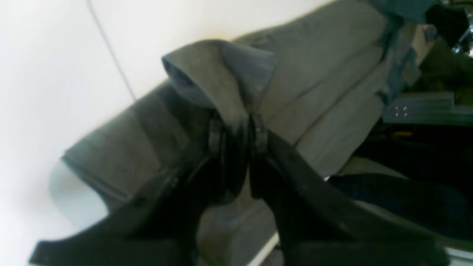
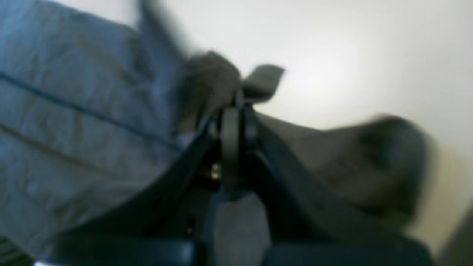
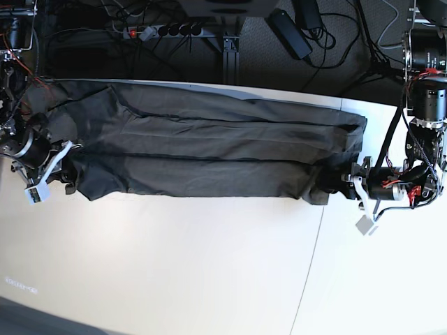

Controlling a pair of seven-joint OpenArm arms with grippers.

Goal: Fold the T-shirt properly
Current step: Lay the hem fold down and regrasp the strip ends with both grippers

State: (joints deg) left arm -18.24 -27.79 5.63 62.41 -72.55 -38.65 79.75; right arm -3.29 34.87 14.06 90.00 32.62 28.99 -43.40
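Fabric is stretching in a long band along the far edge of the white table (image 3: 209,265): the dark olive-grey T-shirt (image 3: 209,150) is lying folded lengthwise, reaching from near the table's left edge almost to its right edge in the base view. The left gripper (image 1: 238,133) is working at the shirt's end nearest the table's right edge, and its fingers are pressing together on a bunched fold of the cloth, which is rising above the fingertips like a small hood. The right gripper (image 2: 236,114) is sitting at the opposite end, by the left edge; the wrist view is blurred, but its fingers are closing tight on a tuft of fabric that is poking out above them. Dark cables (image 3: 335,42) are trailing beyond the far edge of the table.
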